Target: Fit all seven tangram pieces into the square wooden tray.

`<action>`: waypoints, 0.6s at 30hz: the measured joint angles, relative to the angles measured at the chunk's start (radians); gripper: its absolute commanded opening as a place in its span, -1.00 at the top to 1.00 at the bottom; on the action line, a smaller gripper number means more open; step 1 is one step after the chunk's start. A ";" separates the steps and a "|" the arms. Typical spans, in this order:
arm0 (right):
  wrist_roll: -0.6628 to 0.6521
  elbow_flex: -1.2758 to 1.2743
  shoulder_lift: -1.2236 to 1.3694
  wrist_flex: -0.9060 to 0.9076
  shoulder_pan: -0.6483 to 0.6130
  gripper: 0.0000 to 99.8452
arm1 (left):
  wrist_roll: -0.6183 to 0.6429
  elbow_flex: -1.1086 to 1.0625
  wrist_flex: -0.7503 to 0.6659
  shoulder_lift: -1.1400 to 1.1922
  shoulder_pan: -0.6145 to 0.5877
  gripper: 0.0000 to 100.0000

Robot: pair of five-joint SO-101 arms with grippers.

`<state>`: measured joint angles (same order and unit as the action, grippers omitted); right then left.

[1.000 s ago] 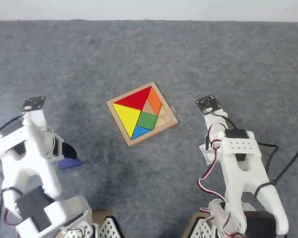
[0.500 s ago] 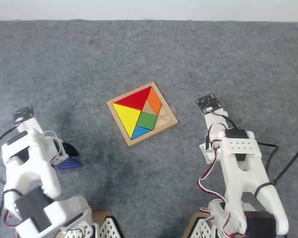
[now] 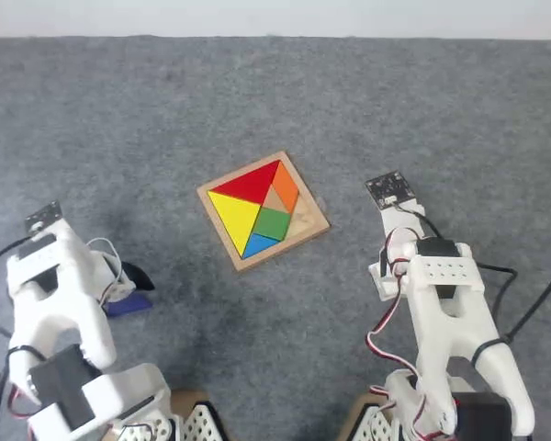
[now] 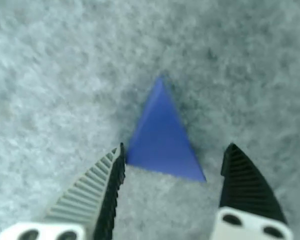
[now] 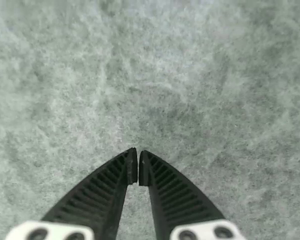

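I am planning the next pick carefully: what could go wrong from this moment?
The blue triangle lies flat on the carpet, mostly beyond the tips of the open left gripper; closing now may pinch only its base corners and let it slip. The wooden tray sits turned, with bare wood at one corner, so the triangle may land askew on the placed pieces.

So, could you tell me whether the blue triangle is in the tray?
Out: the blue triangle lies on the grey mat, within the open left gripper, apart from the tray.
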<state>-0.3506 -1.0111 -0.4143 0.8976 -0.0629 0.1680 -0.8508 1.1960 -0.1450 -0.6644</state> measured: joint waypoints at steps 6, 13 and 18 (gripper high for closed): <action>0.000 0.000 0.000 0.000 -0.002 0.97 | 0.000 0.035 0.049 0.000 0.000 0.40; 0.000 0.000 0.000 0.000 -0.002 0.97 | 0.000 0.015 0.029 0.000 0.000 0.40; 0.000 0.000 0.000 0.000 -0.002 0.97 | 0.000 -0.035 -0.060 0.000 0.000 0.40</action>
<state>-0.3506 -1.0111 -0.4143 0.8976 -0.0644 0.1680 -0.8861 1.1362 -0.1450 -0.6644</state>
